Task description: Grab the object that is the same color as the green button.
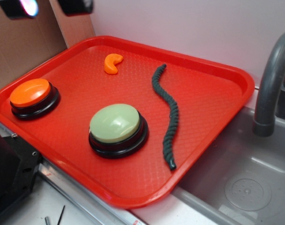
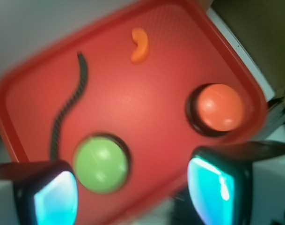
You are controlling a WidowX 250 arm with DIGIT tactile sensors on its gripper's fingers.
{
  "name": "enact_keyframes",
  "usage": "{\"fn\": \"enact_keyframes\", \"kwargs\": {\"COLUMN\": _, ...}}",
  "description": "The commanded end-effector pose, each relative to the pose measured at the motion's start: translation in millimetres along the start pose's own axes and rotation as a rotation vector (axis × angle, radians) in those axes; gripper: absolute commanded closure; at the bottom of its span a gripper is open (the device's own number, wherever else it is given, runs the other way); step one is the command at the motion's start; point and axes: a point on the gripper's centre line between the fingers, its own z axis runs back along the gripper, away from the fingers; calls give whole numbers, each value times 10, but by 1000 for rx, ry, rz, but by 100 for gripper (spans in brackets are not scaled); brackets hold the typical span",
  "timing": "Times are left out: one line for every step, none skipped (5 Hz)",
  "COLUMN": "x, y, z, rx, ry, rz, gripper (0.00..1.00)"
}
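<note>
A long wavy dark green rope (image 1: 166, 114) lies on the right half of the red tray (image 1: 212, 89), running from back to front. The pale green dome button (image 1: 115, 124) on its black base sits left of it, near the tray's front. In the wrist view the rope (image 2: 69, 101) is at the left and the green button (image 2: 101, 163) lies low between my fingers. My gripper (image 2: 133, 194) hangs high above the tray, open and empty, its pads (image 2: 55, 199) glowing cyan. In the exterior view only dark bits of the gripper (image 1: 48, 5) show at the top left.
An orange dome button (image 1: 32, 95) stands at the tray's left. A small orange crescent (image 1: 112, 63) lies near the back. A grey sink (image 1: 245, 183) with a grey faucet (image 1: 271, 84) is on the right. A cardboard wall (image 1: 20, 47) stands at the back left.
</note>
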Motion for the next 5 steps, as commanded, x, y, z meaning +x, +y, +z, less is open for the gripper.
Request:
{"fn": "enact_keyframes", "kwargs": {"x": 187, "y": -563, "z": -567, "rx": -48, "ry": -50, "rz": 160, "gripper": 0}}
{"fn": "enact_keyframes", "kwargs": {"x": 254, "y": -717, "z": -852, "rx": -76, "ry": -22, "rz": 165, "gripper": 0}}
{"fn": "enact_keyframes", "kwargs": {"x": 219, "y": -800, "z": -1079, "rx": -61, "ry": 33, "rz": 117, "gripper": 0}}
{"fn": "enact_keyframes", "kwargs": {"x": 164, "y": -844, "z": -1288, "rx": -69, "ry": 60, "rz": 104, "gripper": 0}}
{"fn": "enact_keyframes", "kwargs": {"x": 53, "y": -950, "z": -1526, "rx": -55, "ry": 110, "rz": 61, "gripper": 0}}
